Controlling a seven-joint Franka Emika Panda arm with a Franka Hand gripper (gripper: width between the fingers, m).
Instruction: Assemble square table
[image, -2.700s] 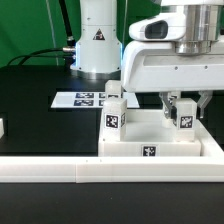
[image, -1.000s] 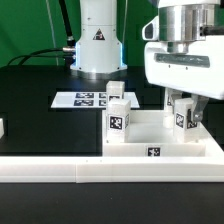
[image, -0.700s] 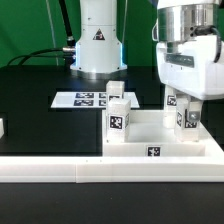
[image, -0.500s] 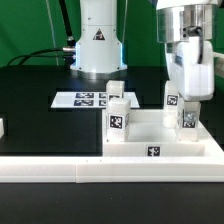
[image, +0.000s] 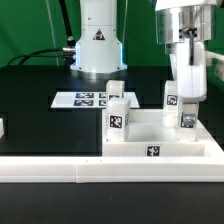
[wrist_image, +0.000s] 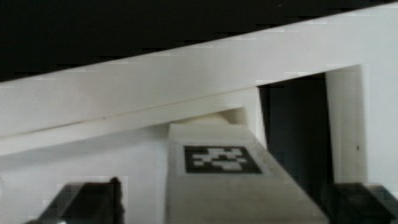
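Up close, pincer (wrist_image: 228, 203) (fingertips apart), leg (wrist_image: 221, 152) between.

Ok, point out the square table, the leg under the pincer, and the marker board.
square table (image: 160, 152), exterior view, front edge by its tag
leg (image: 184, 118), exterior view, tagged face
marker board (image: 70, 100), exterior view, its left end

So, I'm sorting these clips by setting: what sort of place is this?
Most likely a robotics lab bench. A robot arm's base stands on a black table, a flat sheet of printed tags lies fixed there, and the white furniture parts, like this leg, carry tags too.
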